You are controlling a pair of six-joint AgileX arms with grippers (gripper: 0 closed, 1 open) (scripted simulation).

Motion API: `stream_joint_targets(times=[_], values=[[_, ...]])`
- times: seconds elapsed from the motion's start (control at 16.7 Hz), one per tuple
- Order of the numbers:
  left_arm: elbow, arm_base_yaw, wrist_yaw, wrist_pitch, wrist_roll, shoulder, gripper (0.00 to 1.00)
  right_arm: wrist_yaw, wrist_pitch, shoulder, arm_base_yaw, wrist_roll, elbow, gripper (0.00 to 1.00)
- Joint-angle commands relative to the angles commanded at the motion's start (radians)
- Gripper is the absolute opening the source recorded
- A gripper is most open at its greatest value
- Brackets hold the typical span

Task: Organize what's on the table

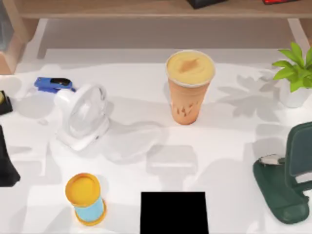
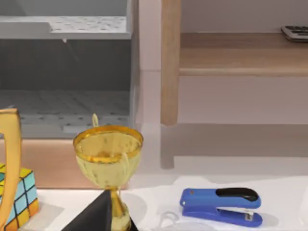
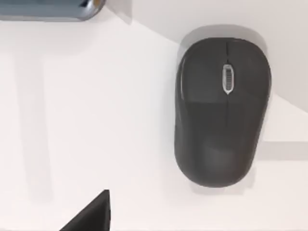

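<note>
Left gripper's fingers: can't tell. Ahead of it sit a trophy (image 2: 109, 166), a stapler (image 2: 221, 206) and a shelf (image 2: 240, 53). Further right on the counter (image 1: 234, 146): fan (image 1: 83, 117), sand timer (image 1: 87, 199), cup (image 1: 189, 87). Right gripper hangs over a mouse (image 3: 221, 110), fingers can't tell either. Looks like nothing's picked yet; my guess is grabbing the mouse comes next. No readable labels.

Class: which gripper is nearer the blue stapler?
Left. The left gripper faces the blue stapler just ahead; the right gripper is above a black mouse.
</note>
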Motion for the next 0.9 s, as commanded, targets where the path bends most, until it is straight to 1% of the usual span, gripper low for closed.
stream_joint_targets(times=[0.36,0.48,0.72,0.9], values=[[0.000,0.000,0.000,0.000,0.000,0.000,1.00,0.001,0.262,0.098,-0.001,0.001,-0.149,1.00],[0.000,0.000,0.000,0.000,0.000,0.000,1.00,0.001,0.298,0.116,-0.001,0.001,-0.176,1.00],[0.000,0.000,0.000,0.000,0.000,0.000,1.00,0.001,0.301,0.118,-0.001,0.001,-0.178,1.00],[0.000,0.000,0.000,0.000,0.000,0.000,1.00,0.001,0.301,0.118,-0.001,0.001,-0.178,0.77]])
